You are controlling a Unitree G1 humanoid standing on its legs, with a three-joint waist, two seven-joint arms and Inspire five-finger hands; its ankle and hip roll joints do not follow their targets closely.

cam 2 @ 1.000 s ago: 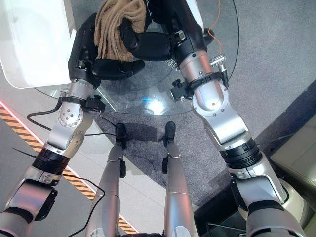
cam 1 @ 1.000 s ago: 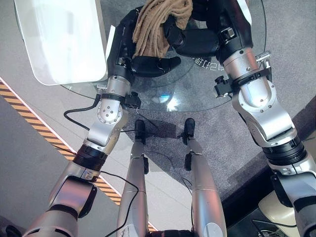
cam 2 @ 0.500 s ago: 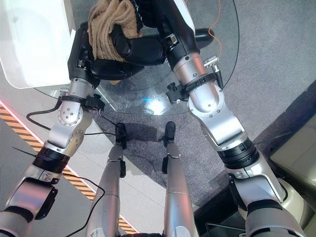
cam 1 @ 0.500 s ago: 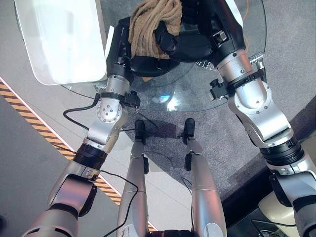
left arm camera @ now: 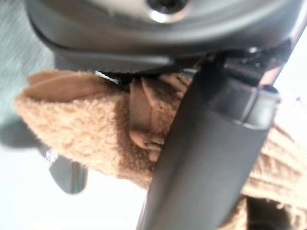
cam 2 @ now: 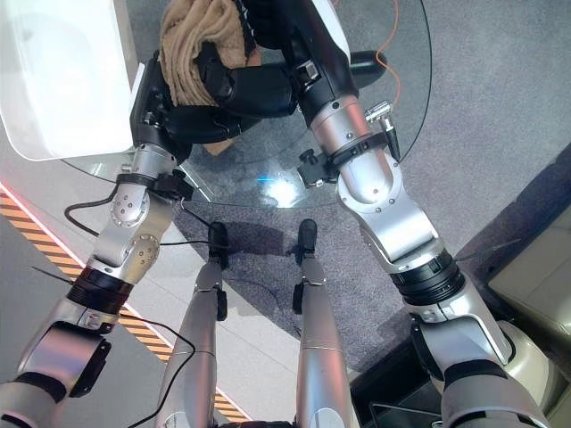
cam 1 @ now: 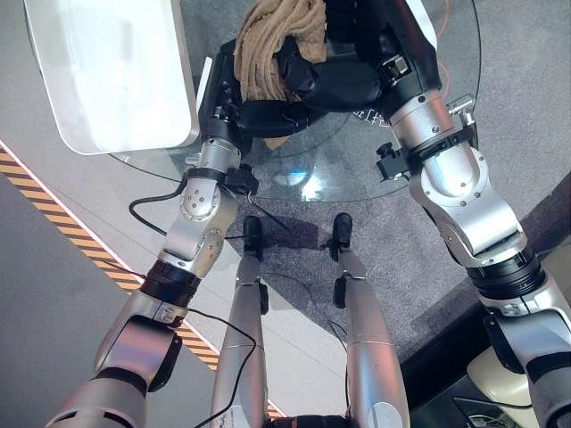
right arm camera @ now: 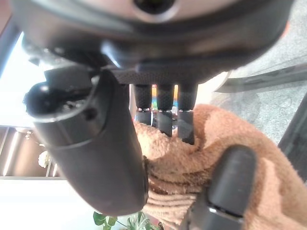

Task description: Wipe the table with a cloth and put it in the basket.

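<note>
A bunched tan cloth (cam 1: 272, 45) is held up between both hands above the round glass table (cam 1: 357, 169). My left hand (cam 1: 254, 111) lies under it from the near side, its thumb (left arm camera: 206, 158) lying open across the folds of the cloth (left arm camera: 86, 129). My right hand (cam 1: 343, 80) reaches in from the right, and its fingers (right arm camera: 165, 117) curl into the cloth (right arm camera: 192, 167). The white basket (cam 1: 116, 71) stands on the table just left of the hands, its near right corner close to my left wrist.
The glass top's near edge curves just behind both wrists. A thin orange cable (cam 2: 393, 45) runs over the table's far right. On the floor at the left, an orange-and-black striped tape (cam 1: 53, 209) runs diagonally over grey carpet.
Both hands have kept the cloth in about the same place, close to the basket. My right hand has pushed in further over the left hand.
</note>
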